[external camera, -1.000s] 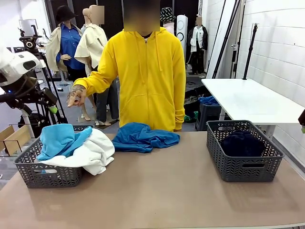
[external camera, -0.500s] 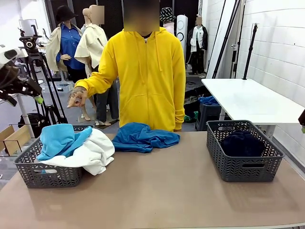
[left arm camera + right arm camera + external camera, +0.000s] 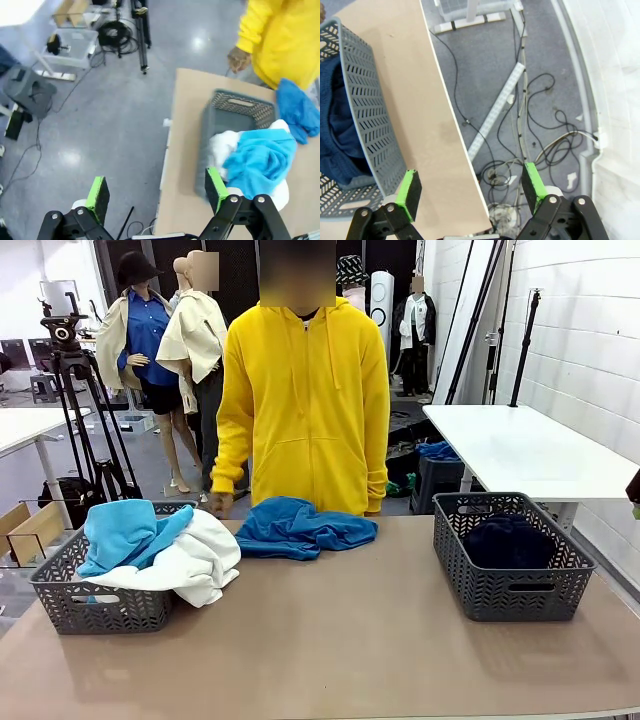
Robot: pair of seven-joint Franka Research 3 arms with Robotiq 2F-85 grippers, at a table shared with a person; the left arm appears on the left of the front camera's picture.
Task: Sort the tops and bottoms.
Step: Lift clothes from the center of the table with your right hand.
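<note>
The long tan desk (image 3: 380,640) carries the whole job. A person in a yellow hoodie (image 3: 305,410) stands at its far side, with one hand (image 3: 220,504) down at the desk's edge.

The grey plastic basket on the left (image 3: 95,605) holds a soft white fabric shirt (image 3: 200,560), which spills over its near rim. A bright sky-blue fabric garment (image 3: 125,535) is heaped on top of the shirt. The grey plastic basket on the right (image 3: 510,590) holds the very dark navy fabric garment (image 3: 508,538), so the bottoms look settled.

One top is left out. A crumpled deeper-blue fabric garment (image 3: 300,528) lies on the desk at the far middle, between the baskets and nearer the left one, close to the person's hand.

The left claw (image 3: 156,189) is released, jaws wide and empty, and hangs over the floor off the desk's left end. The right claw (image 3: 471,184) is likewise released and empty, out past the desk's right end beside its basket.

The likely step is to fetch that last top with the left arm:
- Travel high over the full basket so the heaped cloth is not snagged.
- Come down on the garment's tallest fold, on the side away from the person's hand.
- Pinch a thick bunch rather than a single layer.
- Lift until the hanging cloth clears the rim.
- Let go over the basket's middle, since the white shirt already hangs over the edge.
</note>
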